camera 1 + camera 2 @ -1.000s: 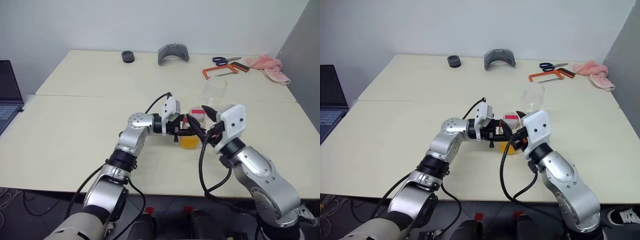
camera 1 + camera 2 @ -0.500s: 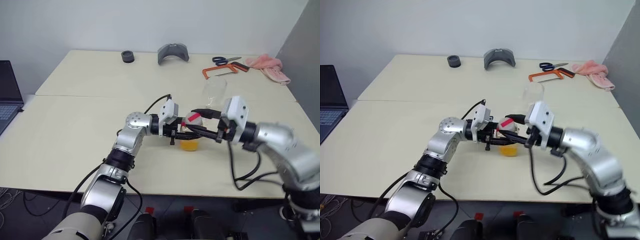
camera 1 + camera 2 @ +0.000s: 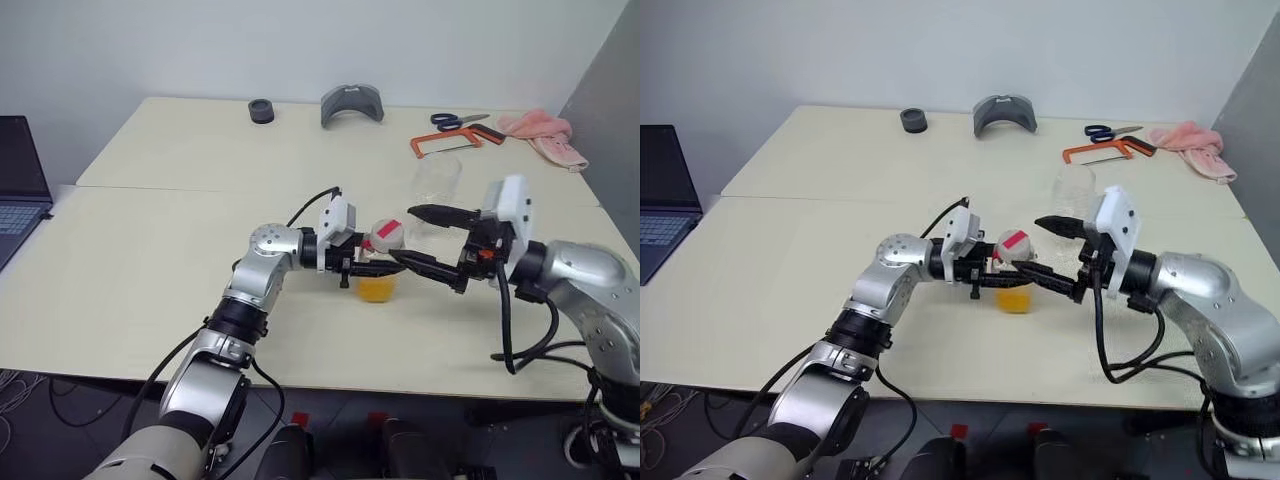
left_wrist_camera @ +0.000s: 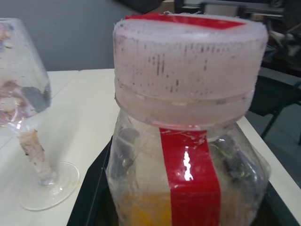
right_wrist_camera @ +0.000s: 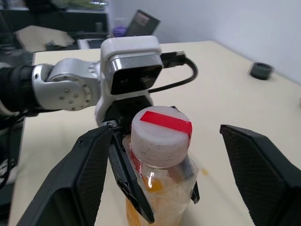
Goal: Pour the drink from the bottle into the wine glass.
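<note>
Bottle (image 3: pixel 381 262) upright, cap on, mid-table toward near edge, pinched at body by left gripper (image 3: pixel 362 267). Orange drink (image 3: pixel 378 288) low inside. Right gripper (image 3: pixel 425 240) beside cap, fingers spread wide, not touching. Wine glass (image 3: pixel 436 190) just behind, toward far edge, apart from bottle.

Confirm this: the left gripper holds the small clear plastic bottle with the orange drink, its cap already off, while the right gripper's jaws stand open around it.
Wrong on the cap. The right wrist view shows the white cap with a red stripe still on the small clear plastic bottle. The left gripper does hold it, and the right gripper has its jaws open around it.
</note>
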### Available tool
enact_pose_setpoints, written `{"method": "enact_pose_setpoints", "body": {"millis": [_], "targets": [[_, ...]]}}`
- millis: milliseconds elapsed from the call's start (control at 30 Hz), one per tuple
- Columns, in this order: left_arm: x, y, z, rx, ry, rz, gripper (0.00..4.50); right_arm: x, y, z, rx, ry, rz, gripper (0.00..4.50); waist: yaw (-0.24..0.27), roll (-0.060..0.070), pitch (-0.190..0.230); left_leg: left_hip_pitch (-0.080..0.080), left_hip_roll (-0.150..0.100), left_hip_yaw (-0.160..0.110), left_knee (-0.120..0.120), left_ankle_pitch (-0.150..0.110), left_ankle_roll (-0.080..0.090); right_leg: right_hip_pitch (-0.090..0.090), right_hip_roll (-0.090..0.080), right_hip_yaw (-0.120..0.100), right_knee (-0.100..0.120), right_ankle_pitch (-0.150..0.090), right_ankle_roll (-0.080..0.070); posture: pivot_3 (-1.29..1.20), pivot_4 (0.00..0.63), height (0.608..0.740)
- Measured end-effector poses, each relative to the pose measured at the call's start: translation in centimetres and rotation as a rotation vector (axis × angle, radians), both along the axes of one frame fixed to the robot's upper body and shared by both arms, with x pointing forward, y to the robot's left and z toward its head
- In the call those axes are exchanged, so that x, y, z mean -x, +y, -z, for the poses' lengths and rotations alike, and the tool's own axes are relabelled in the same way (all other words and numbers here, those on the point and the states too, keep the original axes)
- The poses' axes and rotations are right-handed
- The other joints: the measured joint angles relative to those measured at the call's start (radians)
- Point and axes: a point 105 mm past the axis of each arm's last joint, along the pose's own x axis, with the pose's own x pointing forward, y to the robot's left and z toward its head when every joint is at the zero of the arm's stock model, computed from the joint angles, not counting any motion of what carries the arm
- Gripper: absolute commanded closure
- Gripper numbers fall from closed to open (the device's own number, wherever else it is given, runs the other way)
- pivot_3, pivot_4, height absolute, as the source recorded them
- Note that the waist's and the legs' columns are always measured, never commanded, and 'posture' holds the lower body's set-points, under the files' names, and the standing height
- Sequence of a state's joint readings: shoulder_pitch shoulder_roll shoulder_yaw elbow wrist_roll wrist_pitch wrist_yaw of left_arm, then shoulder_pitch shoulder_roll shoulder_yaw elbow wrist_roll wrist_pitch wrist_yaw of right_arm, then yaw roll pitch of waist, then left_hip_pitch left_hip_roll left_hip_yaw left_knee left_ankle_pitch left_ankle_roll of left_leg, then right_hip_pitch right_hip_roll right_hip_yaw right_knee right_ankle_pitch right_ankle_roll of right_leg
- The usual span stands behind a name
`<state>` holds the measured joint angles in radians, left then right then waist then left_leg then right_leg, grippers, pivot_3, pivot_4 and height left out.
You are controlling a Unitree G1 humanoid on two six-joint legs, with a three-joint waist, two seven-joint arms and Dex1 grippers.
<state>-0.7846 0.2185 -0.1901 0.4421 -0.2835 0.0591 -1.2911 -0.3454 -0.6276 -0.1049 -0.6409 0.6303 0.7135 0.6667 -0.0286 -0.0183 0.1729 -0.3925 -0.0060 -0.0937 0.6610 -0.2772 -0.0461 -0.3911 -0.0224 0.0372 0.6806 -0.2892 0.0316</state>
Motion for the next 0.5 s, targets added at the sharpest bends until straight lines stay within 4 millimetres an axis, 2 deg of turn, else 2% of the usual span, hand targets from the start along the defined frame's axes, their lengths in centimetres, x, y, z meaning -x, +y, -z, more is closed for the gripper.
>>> {"method": "enact_pose_setpoints", "body": {"millis": [267, 467, 500], "targets": [[-0.3, -0.7, 0.1, 0.019, -0.007, -0.028, 2.81, 0.0, 3.5, 1.2, -0.186, -0.039, 0.322, 0.59, -0.005, 0.001, -0.001, 0.0, -0.001, -0.001, 0.0, 0.001, -0.002, -0.003, 0.003, 0.0, 0.002, 0.0, 0.0, 0.0, 0.15, 0.74], [-0.5, -0.6, 0.3, 0.016, 0.002, -0.034, 2.81, -0.8, 3.3, 1.3, -0.181, -0.077, 0.444, 0.59, -0.004, 0.001, -0.001, -0.001, -0.002, -0.001, 0.0, 0.001, -0.002, -0.003, 0.002, 0.0, 0.001, 0.0, 0.0, 0.0, 0.15, 0.74], [-0.4, -0.6, 0.3, 0.017, 0.001, -0.033, 2.81, -0.9, 3.3, 1.4, -0.18, -0.078, 0.452, 0.77, -0.004, 0.001, -0.001, -0.001, -0.002, -0.001, 0.0, 0.001, -0.002, -0.003, 0.002, 0.0, 0.001, 0.0, 0.0, 0.0, 0.15, 0.74]]}}
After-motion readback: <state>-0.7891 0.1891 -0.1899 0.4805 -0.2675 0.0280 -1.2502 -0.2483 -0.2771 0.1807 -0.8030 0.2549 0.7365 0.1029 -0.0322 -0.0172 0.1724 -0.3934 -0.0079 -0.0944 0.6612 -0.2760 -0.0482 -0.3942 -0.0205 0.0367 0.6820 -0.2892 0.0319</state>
